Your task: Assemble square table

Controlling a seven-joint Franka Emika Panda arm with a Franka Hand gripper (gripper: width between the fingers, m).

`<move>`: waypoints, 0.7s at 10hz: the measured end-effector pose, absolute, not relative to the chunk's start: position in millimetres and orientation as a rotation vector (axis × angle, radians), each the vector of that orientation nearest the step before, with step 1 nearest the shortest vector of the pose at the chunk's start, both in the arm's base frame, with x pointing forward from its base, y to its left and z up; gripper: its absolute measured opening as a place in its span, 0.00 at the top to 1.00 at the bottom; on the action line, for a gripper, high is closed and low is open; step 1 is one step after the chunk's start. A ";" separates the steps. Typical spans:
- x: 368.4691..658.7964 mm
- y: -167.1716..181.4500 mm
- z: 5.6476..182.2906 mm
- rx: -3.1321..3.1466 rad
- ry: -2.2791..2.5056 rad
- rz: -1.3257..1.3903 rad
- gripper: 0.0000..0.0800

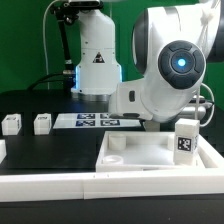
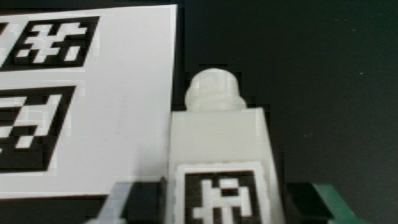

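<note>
Large white plastic square slab (image 1: pixel 150 157) lies on the black bench (image 1: pixel 50 150), one short white tagged leg post (image 1: pixel 186 140) upright at its corner. Two loose posts (image 1: pixel 12 123) (image 1: pixel 42 122) wait; the claw (image 2: pixel 222 195) clenches a fourth post (image 2: pixel 222 130). Three legs apparently remain unfitted.

A warning triangle (image 1: pixel 98 58) marks the arm's base (image 1: pixel 97 80).

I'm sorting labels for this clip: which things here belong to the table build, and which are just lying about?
Part of the job:
- square slab
- upright leg post at its corner
- two loose leg posts
- leg post at the hand

Just there:
- marker board
- black worktop
</note>
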State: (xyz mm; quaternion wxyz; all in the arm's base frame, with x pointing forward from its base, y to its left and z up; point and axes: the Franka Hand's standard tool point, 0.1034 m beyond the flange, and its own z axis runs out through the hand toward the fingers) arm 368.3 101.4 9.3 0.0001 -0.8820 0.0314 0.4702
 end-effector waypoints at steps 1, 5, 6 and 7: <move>368.3 101.2 9.3 -2.770 0.100 1.477 0.64; 372.9 86.1 22.0 -2.748 0.123 1.482 0.64; 374.8 81.3 34.9 -2.735 0.139 1.493 0.64; 376.8 75.8 50.7 -2.719 0.158 1.505 0.64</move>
